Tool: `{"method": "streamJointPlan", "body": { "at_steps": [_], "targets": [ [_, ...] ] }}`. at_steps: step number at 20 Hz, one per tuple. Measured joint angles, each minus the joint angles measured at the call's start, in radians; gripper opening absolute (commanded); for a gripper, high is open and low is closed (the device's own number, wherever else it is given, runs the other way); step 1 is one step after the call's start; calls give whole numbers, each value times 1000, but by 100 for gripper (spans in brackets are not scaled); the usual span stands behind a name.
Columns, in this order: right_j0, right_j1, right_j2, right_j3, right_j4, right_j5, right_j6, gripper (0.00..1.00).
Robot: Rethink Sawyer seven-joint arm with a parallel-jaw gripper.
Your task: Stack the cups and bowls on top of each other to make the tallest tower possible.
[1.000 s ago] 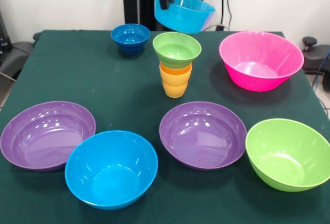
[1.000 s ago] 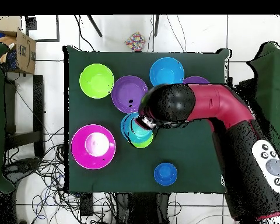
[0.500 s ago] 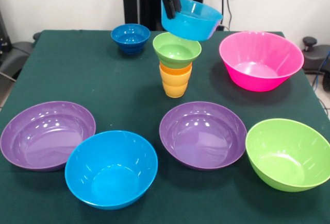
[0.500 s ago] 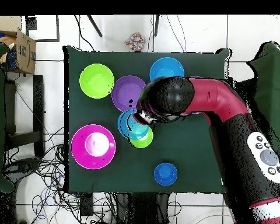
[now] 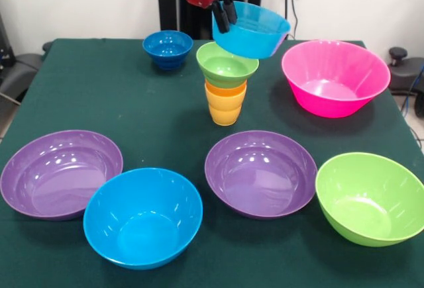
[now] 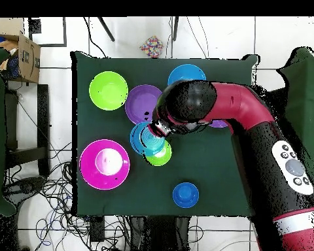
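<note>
Fingers clamped on the light blue bowl's rim, smart since it's light, glossy, slippery plastic.

1 small bowl sits on 2 nested cups; 4 large bowls lie in front.

red arm over the table — light blue bowl overlapping the small green bowl.

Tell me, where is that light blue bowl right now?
In the front view the light blue bowl hangs tilted in the gripper, just above and right of the small green bowl topping the cups.
</note>
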Motion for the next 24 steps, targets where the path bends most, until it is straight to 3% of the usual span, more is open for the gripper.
{"method": "streamJointPlan", "body": {
  "at_steps": [24],
  "targets": [
    [-1,96,-16,-80,1,12,0,0]
  ]
}}
